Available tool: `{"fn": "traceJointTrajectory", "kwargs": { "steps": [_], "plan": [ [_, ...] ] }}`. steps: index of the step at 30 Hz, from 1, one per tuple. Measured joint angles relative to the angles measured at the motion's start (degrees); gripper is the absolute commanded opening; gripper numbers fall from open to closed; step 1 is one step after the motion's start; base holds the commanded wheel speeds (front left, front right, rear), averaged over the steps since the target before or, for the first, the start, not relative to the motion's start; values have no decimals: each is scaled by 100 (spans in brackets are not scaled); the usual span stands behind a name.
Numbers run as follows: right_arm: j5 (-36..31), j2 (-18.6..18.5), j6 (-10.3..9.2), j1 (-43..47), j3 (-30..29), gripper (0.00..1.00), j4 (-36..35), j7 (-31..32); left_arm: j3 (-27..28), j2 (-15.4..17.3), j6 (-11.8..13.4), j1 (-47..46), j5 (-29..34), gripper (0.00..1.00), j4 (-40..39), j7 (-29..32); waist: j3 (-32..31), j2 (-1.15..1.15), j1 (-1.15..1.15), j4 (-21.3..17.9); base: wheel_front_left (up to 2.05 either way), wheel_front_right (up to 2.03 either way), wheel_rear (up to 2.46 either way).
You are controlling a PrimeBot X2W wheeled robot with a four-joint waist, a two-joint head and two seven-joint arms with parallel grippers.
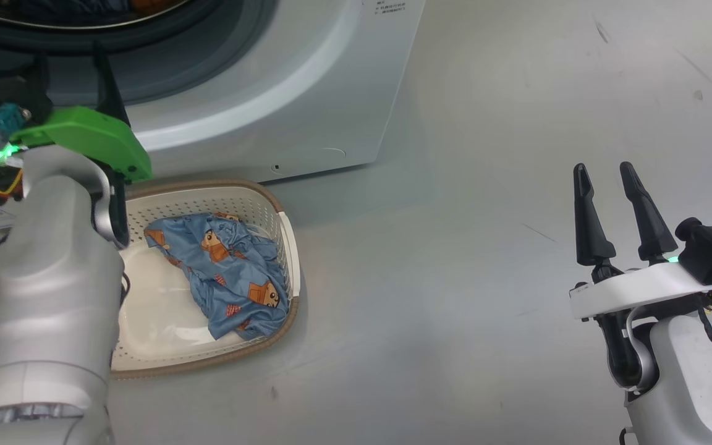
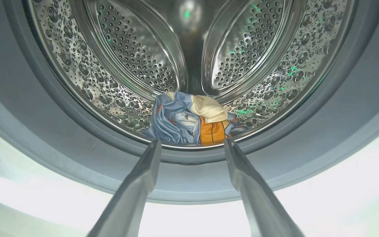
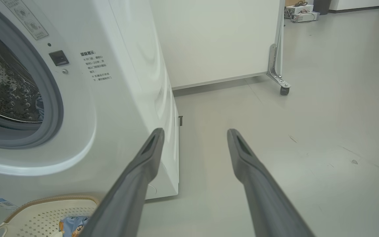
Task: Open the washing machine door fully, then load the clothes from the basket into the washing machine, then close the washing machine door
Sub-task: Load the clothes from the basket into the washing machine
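Both jaws stand spread, empty. The left jaws should drop to the printed blue garment [image 1: 226, 272] in the basket [image 1: 292, 247] below them, pinching a thick fold.

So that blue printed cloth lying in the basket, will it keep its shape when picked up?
Probably not: the blue cloth lies crumpled in folds, so it should droop. It looks thin, likely light. It may snag on the perforated wall of the basket.

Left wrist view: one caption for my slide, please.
Open left gripper before the drum, where a bundle of clothes lies.
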Motion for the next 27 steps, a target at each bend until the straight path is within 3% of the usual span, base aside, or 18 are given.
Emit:
{"fn": "traceJointTrajectory", "kwargs": {
  "steps": [27],
  "plan": [
    [-98,-92,0,716,-221,100,10,0,-212,-125,-126,2662,-242,100,-1556,1,-1195,0,0,404,0,0,0]
  ]
}}
